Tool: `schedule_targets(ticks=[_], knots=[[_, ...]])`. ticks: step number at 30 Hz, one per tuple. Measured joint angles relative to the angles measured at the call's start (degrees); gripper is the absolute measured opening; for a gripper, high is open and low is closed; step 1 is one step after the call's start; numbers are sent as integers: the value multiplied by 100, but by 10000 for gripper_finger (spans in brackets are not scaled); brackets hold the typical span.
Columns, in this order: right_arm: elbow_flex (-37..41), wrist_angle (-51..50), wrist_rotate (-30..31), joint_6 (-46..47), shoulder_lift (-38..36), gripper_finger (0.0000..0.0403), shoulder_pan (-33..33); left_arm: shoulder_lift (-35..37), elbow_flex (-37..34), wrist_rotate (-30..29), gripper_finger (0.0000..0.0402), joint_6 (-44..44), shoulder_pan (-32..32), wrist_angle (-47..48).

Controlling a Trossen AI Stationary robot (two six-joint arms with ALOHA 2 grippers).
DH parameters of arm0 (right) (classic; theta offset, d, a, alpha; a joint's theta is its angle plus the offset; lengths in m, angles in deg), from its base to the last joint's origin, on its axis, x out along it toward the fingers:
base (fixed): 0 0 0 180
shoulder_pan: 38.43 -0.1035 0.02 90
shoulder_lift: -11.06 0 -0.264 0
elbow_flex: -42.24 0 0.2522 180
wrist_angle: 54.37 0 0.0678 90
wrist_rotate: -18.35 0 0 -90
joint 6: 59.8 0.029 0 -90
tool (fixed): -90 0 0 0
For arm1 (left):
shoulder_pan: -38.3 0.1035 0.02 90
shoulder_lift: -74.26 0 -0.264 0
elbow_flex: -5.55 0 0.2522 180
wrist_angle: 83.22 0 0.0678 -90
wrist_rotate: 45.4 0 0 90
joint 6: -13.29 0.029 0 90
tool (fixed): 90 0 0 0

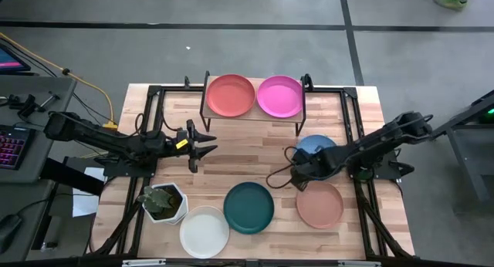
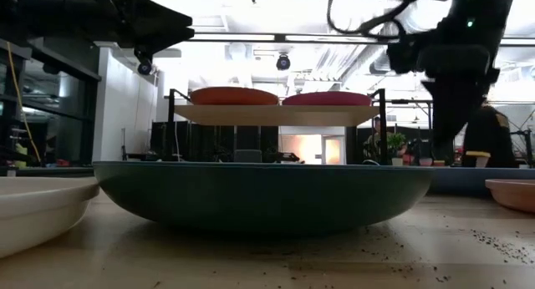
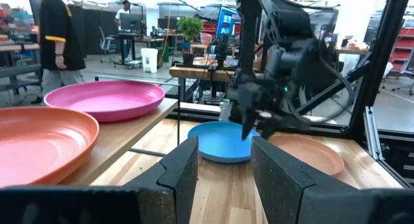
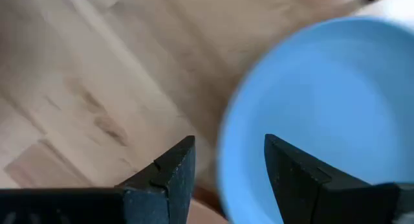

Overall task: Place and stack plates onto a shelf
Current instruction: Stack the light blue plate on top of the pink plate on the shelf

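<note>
Hovering open-fingered over the light blue plate (image 1: 315, 146) right of centre (red and pink already shelved), the right hand (image 1: 296, 177) must next straddle its rim; left hand (image 1: 202, 146) waits open.

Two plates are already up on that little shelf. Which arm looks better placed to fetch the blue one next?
The right. Its gripper hangs open over the blue plate's edge, fingers either side of the rim. The left gripper waits, also open, across the table, holding nothing.
</note>
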Motion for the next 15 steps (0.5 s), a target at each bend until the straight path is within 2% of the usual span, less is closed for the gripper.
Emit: schedule_targets(ticks=[15], knots=[[2, 260, -89, 157, 1027, 165, 131, 0, 0, 92, 131, -59, 0, 105]])
